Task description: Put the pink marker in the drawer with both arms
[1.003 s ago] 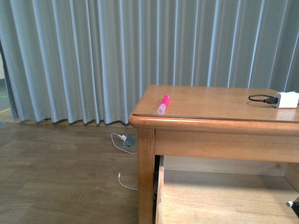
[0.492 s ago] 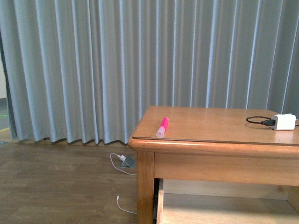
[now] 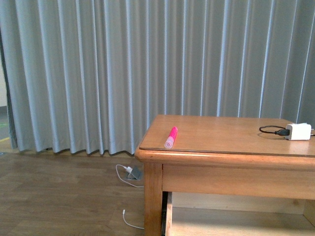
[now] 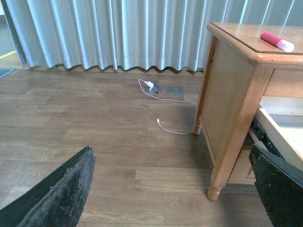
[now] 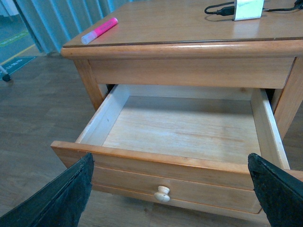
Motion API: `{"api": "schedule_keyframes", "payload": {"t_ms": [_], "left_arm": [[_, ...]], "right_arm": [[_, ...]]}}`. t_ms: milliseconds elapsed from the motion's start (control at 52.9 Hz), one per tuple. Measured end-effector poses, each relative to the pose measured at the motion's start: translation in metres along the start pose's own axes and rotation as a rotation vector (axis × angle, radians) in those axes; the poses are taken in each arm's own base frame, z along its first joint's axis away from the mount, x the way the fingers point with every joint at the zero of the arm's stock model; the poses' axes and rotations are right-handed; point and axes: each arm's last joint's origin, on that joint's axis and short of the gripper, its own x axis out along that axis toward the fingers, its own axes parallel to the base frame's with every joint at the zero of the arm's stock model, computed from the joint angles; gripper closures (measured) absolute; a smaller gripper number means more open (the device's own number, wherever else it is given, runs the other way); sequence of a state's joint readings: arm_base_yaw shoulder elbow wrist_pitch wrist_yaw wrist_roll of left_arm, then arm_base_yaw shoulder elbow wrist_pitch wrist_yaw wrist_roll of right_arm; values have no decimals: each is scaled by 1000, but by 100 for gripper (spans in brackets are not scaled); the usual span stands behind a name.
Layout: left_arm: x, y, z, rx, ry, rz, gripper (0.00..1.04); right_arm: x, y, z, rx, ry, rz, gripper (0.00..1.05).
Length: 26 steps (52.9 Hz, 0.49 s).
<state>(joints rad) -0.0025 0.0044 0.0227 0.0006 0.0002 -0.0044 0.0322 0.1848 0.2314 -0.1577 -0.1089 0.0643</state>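
Curtains point(image 3: 98, 73) back the tabletop point(image 3: 226, 132) carrying the pink marker point(image 3: 171, 137) near its eight-o'clock corner, where the left pincer point(image 4: 171, 151) or right pincer point(image 5: 170, 158), both released and empty, could roll it off the edge, missing the open drawer point(image 5: 156, 163).

Even, soft daylight; sharp pictures, perhaps slight glare on wood.

Drawer point(image 3: 236, 227) cut off by front view's lower edge.
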Motion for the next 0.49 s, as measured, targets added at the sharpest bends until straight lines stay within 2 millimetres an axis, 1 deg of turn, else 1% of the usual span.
{"api": "schedule_keyframes", "payload": {"t_ms": [38,76,170,208,284,454,492], "left_arm": [[0,0,0,0,0,0,6],[0,0,0,0,0,1,6],[0,0,0,0,0,0,6],[0,0,0,0,0,0,6],[0,0,0,0,0,0,6],[0,0,0,0,0,0,6],[0,0,0,0,0,0,6]], "right_arm": [[0,-4,-4,-28,-76,-95,23],[-1,-7,-6,-39,-111,-140,32],[0,-7,-13,-53,-116,-135,50],[1,-7,-15,-57,-112,-135,53],[1,-7,-18,-62,-106,-136,41],[1,-7,-18,-63,-109,-137,8],[1,-7,-18,-63,-109,-137,6]]}}
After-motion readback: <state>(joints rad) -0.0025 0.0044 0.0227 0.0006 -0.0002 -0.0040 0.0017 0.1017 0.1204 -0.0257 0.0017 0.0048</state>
